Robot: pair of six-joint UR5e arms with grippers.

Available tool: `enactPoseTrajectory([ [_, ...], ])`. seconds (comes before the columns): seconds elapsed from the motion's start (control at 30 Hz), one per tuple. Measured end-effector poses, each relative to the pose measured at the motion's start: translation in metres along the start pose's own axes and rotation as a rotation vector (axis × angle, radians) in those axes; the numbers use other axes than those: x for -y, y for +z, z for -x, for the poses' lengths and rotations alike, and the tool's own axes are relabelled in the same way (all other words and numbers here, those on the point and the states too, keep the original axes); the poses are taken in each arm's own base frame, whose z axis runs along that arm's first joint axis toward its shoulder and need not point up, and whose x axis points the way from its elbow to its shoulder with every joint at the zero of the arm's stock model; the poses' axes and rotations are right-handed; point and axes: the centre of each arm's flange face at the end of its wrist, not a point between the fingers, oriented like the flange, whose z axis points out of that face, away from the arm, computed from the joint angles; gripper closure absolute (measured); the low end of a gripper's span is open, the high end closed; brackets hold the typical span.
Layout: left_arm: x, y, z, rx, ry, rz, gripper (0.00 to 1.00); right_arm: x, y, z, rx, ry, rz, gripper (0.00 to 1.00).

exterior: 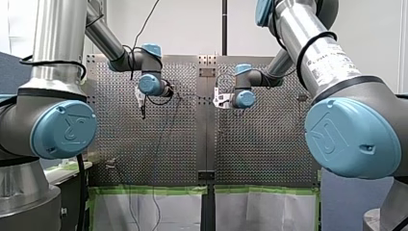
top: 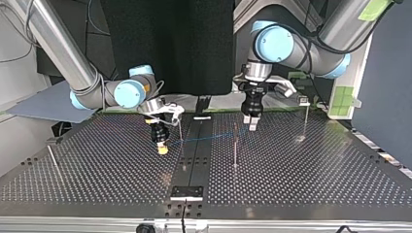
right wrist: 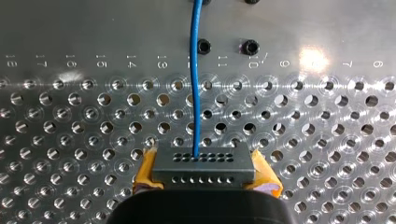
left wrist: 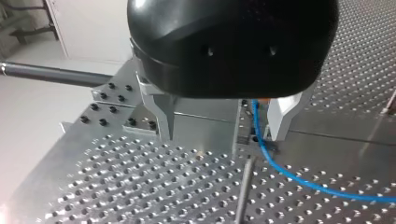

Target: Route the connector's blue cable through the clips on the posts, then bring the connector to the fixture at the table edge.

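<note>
- Holding the connector (right wrist: 204, 169), our right gripper (top: 162, 146) has its yellow pads (right wrist: 145, 169) pinched on both ends, low over the table (top: 301, 174).
- From there the cable (right wrist: 196, 84) runs across to our left gripper (left wrist: 222, 133). Its metal fingers are spread, and the cable passes between them, close to one.
- A post (top: 235, 150) stands just below that gripper; we cannot make out its clip.
- Closing off-line could nip the cable against the post, or miss it altogether.
- Pulling with the right arm while the cable is loose could drag it past the clip.
- Too much tension might bend the post or twist the connector in the pads.
- The fixture (top: 186, 191) is well apart, so we judge the routing unfinished.
</note>
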Motion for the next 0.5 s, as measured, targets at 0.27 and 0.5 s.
enactPoseTrajectory([
  [0.27,-0.0013,-0.0035,-0.0068,-0.041,0.008,0.013,0.00,-0.0006,0.0000,0.0000,0.000,0.001,0.001,1.00],
  [0.5,0.0006,-0.0047,-0.0090,-0.052,0.011,0.004,0.00,-0.0017,0.0002,0.0000,0.000,0.001,0.002,1.00],
])
